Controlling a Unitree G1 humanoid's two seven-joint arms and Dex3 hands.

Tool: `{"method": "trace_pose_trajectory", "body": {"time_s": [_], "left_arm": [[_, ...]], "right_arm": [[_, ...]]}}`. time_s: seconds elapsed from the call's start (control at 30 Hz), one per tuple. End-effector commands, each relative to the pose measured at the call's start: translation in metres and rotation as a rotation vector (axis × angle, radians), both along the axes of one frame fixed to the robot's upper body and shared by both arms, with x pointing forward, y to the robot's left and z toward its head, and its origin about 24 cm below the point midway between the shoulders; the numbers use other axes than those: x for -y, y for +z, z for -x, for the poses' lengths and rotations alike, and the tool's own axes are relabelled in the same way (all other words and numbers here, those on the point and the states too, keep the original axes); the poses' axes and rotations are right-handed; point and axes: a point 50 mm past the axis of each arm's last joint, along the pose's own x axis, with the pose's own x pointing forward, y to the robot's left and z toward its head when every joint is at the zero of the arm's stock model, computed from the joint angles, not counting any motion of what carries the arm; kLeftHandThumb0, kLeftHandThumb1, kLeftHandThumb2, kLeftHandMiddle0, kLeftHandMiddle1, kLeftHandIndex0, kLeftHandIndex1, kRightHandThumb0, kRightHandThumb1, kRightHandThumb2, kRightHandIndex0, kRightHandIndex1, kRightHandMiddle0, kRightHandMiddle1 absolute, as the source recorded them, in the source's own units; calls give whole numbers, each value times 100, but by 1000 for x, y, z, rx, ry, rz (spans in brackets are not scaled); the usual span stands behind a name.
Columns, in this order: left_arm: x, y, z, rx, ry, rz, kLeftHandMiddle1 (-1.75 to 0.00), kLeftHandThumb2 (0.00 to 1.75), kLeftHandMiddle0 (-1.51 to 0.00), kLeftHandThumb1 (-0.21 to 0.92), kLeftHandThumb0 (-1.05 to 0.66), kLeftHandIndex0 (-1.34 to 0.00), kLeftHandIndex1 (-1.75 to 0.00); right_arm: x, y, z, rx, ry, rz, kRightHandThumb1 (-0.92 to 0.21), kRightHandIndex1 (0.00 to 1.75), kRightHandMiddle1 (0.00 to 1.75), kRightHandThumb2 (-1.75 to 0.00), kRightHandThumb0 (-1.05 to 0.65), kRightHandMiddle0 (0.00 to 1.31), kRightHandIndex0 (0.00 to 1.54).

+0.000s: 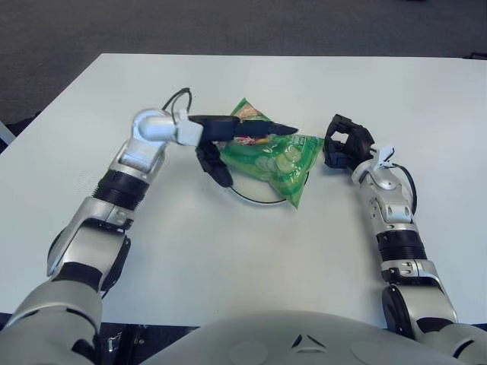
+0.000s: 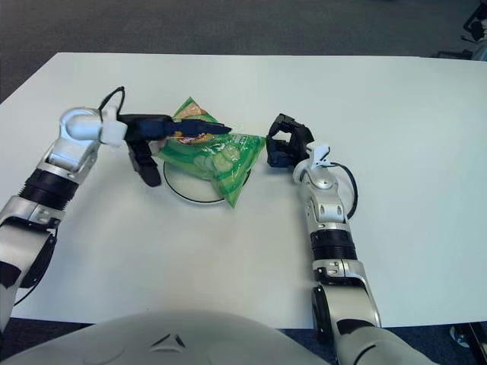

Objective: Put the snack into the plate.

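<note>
Green crinkly film, the snack [image 1: 272, 160] lies across the plate [image 1: 255, 196], its right and near ends overhanging onto the white desk [image 1: 228, 258]. The left hand [image 1: 236, 141] reaches over the bag's left end with fingers spread, seemingly gripping nothing. The right hand [image 1: 346, 143] sits just right of the bag, curled and empty. The bag looks light, soft and slippery; its sealed edge offers the best pinch.
</note>
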Motion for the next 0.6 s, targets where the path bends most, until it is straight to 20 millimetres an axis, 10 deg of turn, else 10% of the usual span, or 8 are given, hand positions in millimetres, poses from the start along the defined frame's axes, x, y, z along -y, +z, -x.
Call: {"method": "trace_pose_trajectory", "body": {"time_s": [0.0, 0.57], "left_arm": [[-1, 6, -3, -39, -43, 42, 0, 20, 0, 85, -100, 0, 0], [-15, -6, -30, -647, 69, 362, 0, 54, 0, 92, -105, 0, 0]], "right_arm": [[3, -47, 19, -221, -6, 36, -29, 175, 175, -134, -49, 63, 131], [3, -49, 18, -223, 6, 32, -30, 175, 175, -134, -49, 63, 130]]}}
